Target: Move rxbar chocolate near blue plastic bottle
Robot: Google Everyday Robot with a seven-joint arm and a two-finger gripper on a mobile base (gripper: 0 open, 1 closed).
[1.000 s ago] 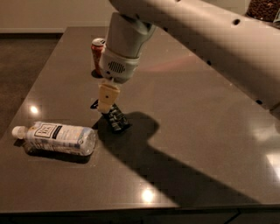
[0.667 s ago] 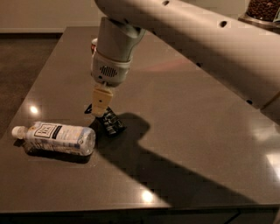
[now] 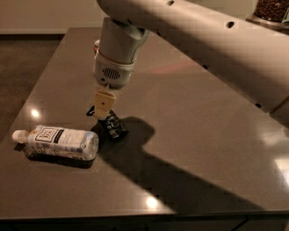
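The rxbar chocolate (image 3: 115, 126), a small black wrapper with white text, is tilted just under my gripper (image 3: 101, 108), its lower end at or just above the dark tabletop. The gripper comes straight down from the white arm and is opening at the bar's upper end. One tan finger (image 3: 103, 102) shows in front. The blue plastic bottle (image 3: 61, 140) lies on its side at the front left, with its white cap (image 3: 18, 135) pointing left. The bar is just right of the bottle's base, a short gap apart.
The dark table (image 3: 203, 135) reaches its front edge near the bottom of the view, and its left edge borders the floor. A sliver of the red can (image 3: 96, 43) shows behind the arm's wrist. A jar of brown beans (image 3: 271, 9) stands at the top right. The arm casts a wide shadow across the middle.
The gripper has carried the bar left and slightly toward the front, closer to the bottle. The arm now hides most of the red can. The bottle has not moved.
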